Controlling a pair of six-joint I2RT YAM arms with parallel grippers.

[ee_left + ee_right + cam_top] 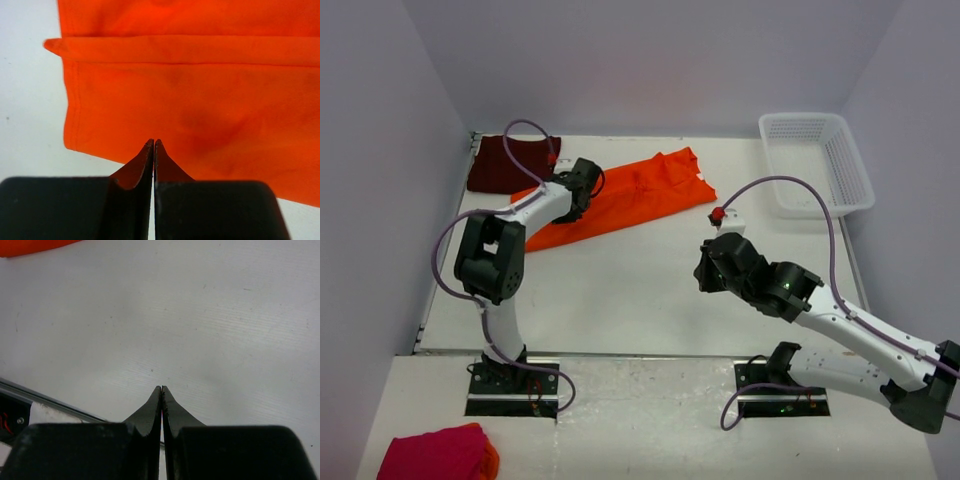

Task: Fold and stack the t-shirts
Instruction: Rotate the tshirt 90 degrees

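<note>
The bright orange t-shirt [645, 188] lies folded into a long slanted strip across the back of the table. In the left wrist view the orange t-shirt [200, 100] fills most of the frame, one folded edge running across the top. My left gripper [582, 192] hovers over its left half, jaws shut [153, 143], with no cloth seen between them. The dark maroon t-shirt [505, 165] lies folded at the back left corner. My right gripper [708, 272] is shut [161, 388] over bare table, right of centre, with a corner of the orange t-shirt [30, 246] far beyond it.
A white mesh basket [817, 160] stands at the back right. A pink-red cloth bundle [435, 452] with an orange edge lies on the near ledge at the left. The table's metal front rail [45, 399] runs close below the right gripper.
</note>
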